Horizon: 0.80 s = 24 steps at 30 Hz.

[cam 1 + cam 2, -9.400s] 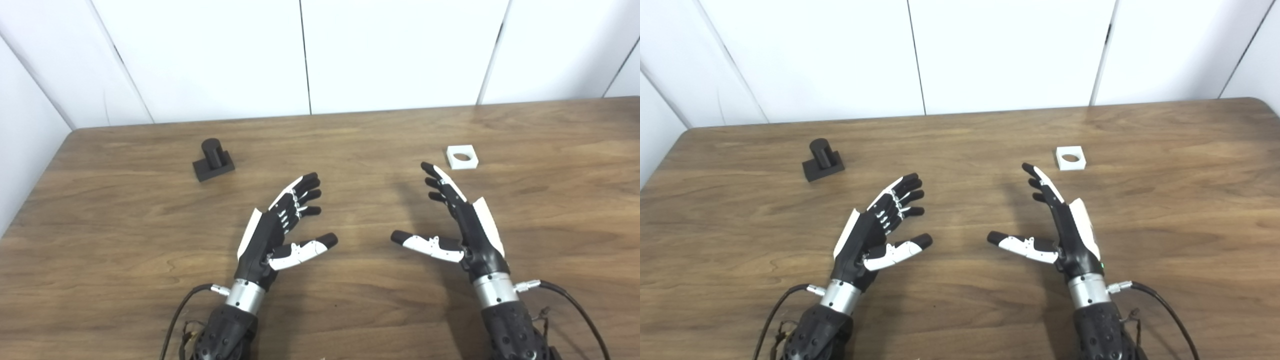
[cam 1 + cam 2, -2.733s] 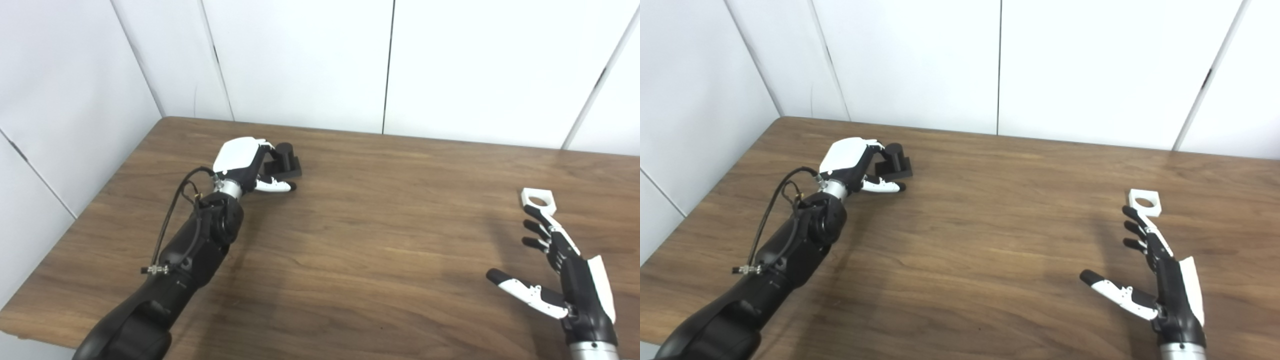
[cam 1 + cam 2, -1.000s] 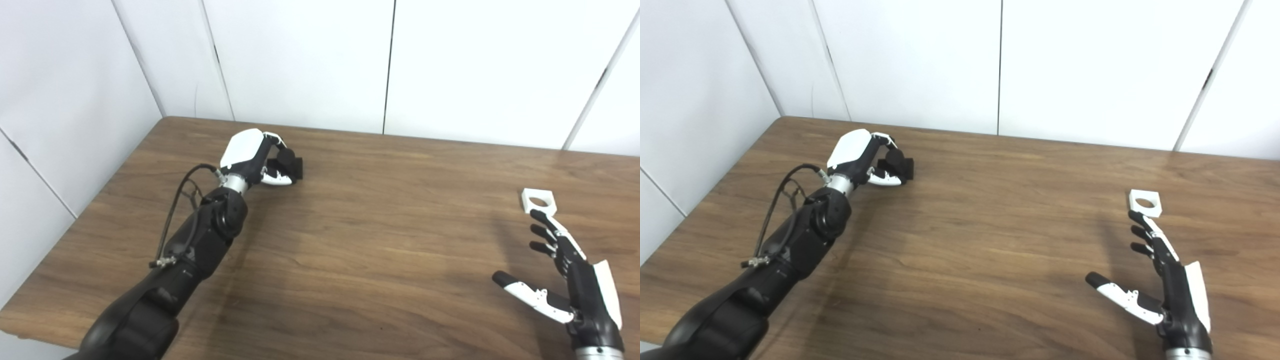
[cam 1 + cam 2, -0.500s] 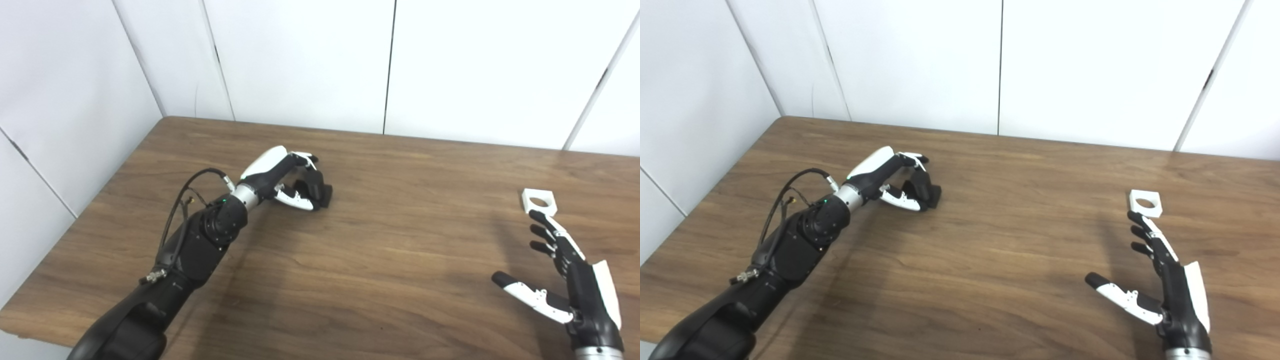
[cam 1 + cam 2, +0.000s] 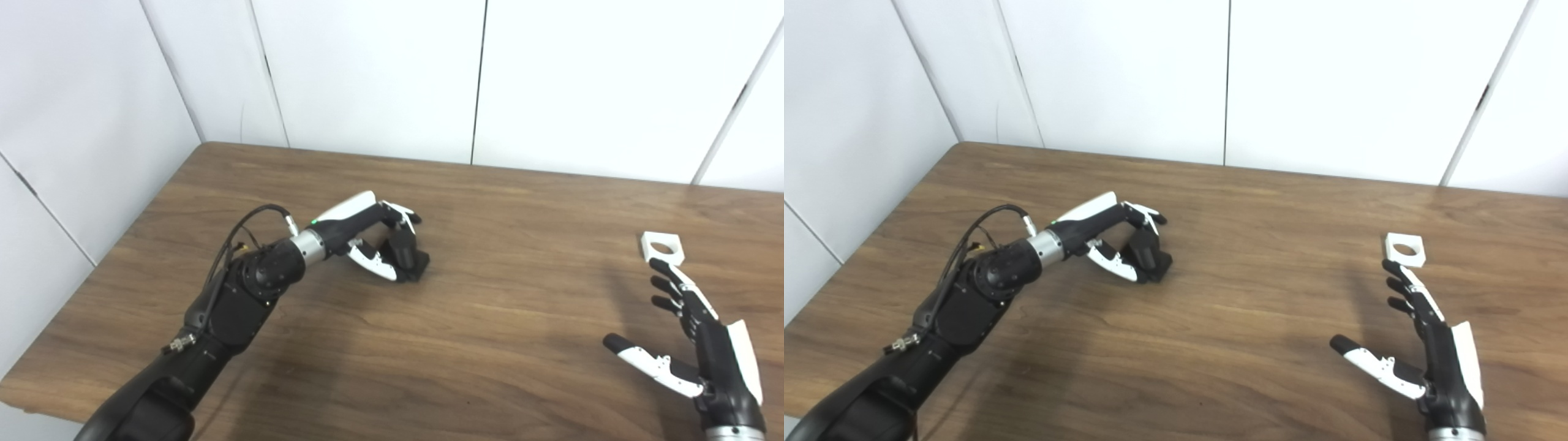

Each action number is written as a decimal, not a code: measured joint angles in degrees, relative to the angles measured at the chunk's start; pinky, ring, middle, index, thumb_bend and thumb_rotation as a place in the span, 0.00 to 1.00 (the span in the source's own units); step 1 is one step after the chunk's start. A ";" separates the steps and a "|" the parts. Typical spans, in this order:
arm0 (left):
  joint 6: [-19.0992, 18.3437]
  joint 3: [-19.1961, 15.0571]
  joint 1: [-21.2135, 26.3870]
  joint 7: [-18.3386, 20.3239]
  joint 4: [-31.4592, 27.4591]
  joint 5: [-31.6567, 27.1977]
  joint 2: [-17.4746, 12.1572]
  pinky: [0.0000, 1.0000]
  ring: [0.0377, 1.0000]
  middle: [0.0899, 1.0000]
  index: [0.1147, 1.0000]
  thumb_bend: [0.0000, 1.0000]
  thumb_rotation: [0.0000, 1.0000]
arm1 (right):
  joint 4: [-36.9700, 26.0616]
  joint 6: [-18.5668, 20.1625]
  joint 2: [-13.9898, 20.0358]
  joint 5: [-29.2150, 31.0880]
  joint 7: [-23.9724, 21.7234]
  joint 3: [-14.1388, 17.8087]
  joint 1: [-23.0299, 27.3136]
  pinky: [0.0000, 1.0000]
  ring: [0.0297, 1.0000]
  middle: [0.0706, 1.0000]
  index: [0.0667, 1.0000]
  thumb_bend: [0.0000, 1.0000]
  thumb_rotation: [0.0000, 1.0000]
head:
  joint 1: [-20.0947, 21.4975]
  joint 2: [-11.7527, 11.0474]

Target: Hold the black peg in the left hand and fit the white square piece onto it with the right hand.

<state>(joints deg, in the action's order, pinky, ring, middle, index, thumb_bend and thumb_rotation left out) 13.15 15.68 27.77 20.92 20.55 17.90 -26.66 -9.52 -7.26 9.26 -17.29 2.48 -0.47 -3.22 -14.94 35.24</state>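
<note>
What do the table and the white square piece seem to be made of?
Table: wood or wood-look laminate, going by the brown grain streaks and soft sheen. White square piece: probably matte plastic, perhaps printed; uniform white, crisp edges, clean round hole.

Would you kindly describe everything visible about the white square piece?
The white square piece is a small, flat, matte block, plastic by its look, with a round hole through its middle. It lies flat on the wooden table near the right side. The open right hand has its fingertips just short of it; whether they touch it is unclear.
</note>
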 measured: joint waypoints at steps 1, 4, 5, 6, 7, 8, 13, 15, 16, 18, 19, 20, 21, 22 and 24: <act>0.10 0.19 -0.27 0.34 -0.58 -0.15 0.44 0.84 0.90 0.84 0.42 0.52 0.07 | -0.10 0.11 -0.02 -0.17 0.00 -0.01 -0.07 0.81 0.87 0.90 0.85 0.84 0.44 | 0.17 0.09; 0.79 0.52 -0.36 1.00 -0.72 -0.53 1.46 0.84 0.90 0.84 0.42 0.52 0.07 | -0.17 0.12 -0.03 -0.24 0.00 0.00 -0.13 0.80 0.86 0.91 0.85 0.84 0.44 | 0.79 0.26; 1.33 0.86 -0.36 1.49 -0.87 -0.66 1.71 0.84 0.90 0.84 0.42 0.52 0.07 | -0.20 0.13 -0.06 -0.28 0.00 -0.01 -0.15 0.80 0.86 0.90 0.85 0.84 0.44 | 0.88 0.35; 1.71 1.03 -0.37 1.70 -0.91 -0.75 1.92 0.82 0.90 0.83 0.42 0.52 0.07 | -0.24 0.15 -0.08 -0.35 0.00 -0.01 -0.17 0.80 0.87 0.91 0.85 0.84 0.44 | 1.05 0.35; 2.03 1.14 -0.38 1.73 -0.92 -0.77 2.11 0.82 0.89 0.83 0.42 0.52 0.07 | -0.27 0.15 -0.11 -0.49 0.01 0.00 -0.18 0.80 0.87 0.91 0.85 0.84 0.44 | 1.14 0.44; 2.59 1.25 -0.43 1.71 -0.92 -0.78 2.38 0.81 0.89 0.83 0.42 0.52 0.07 | -0.30 0.15 -0.14 -0.63 0.01 -0.01 -0.20 0.80 0.87 0.91 0.85 0.84 0.44 | 1.23 0.44; 4.23 2.00 -1.07 1.67 -1.69 -0.75 3.03 0.80 0.89 0.83 0.42 0.52 0.08 | -0.48 0.18 -0.34 -1.43 0.06 -0.01 -0.34 0.77 0.86 0.90 0.85 0.84 0.45 | 2.11 0.88; 5.04 2.45 -1.33 1.44 -1.71 -0.63 3.29 0.80 0.89 0.83 0.42 0.52 0.08 | -0.58 0.31 -0.41 -1.77 0.06 -0.01 -0.41 0.78 0.86 0.90 0.85 0.84 0.45 | 2.29 0.97; 5.62 2.60 -1.48 1.28 -1.66 -0.51 3.46 0.80 0.89 0.84 0.42 0.52 0.08 | -0.60 0.35 -0.44 -1.86 0.07 0.00 -0.44 0.78 0.86 0.91 0.85 0.84 0.44 | 2.46 1.05; 7.01 2.99 -1.67 0.78 -0.94 -0.36 4.11 0.80 0.89 0.84 0.42 0.52 0.08 | -0.64 0.45 -0.45 -1.75 0.06 0.06 -0.48 0.78 0.86 0.91 0.85 0.84 0.43 | 2.55 1.06; 7.89 3.18 -1.75 0.12 -0.32 -0.35 4.60 0.79 0.89 0.84 0.42 0.52 0.08 | -0.66 0.47 -0.46 -1.72 0.06 0.08 -0.49 0.78 0.86 0.91 0.85 0.83 0.43 | 2.81 1.14; 8.51 3.27 -1.85 -0.13 0.06 -0.35 4.98 0.79 0.90 0.84 0.42 0.52 0.08 | -0.69 0.48 -0.47 -1.72 0.06 0.08 -0.50 0.78 0.86 0.91 0.85 0.83 0.43 | 3.16 1.23; 8.75 3.48 -1.88 -0.36 0.34 -0.34 5.39 0.79 0.90 0.84 0.42 0.52 0.08 | -0.71 0.51 -0.47 -1.72 0.06 0.08 -0.51 0.78 0.86 0.91 0.85 0.83 0.44 | 3.51 1.32; 9.20 3.73 -1.88 -0.54 0.63 -0.32 5.86 0.79 0.90 0.84 0.42 0.52 0.08 | -0.75 0.61 -0.49 -1.73 0.06 0.07 -0.51 0.78 0.86 0.91 0.85 0.83 0.44 | 3.69 1.41; 10.06 4.12 -1.87 -0.85 1.12 -0.31 6.78 0.78 0.89 0.83 0.42 0.52 0.08 | -0.80 0.80 -0.52 -1.76 0.06 0.06 -0.53 0.76 0.85 0.90 0.85 0.84 0.44 | 4.13 1.49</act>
<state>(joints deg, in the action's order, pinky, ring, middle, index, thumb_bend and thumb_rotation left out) 23.21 19.80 25.90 20.07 21.67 17.60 -19.88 -10.32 -6.47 8.73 -19.05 2.54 -0.40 -3.75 -10.81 36.74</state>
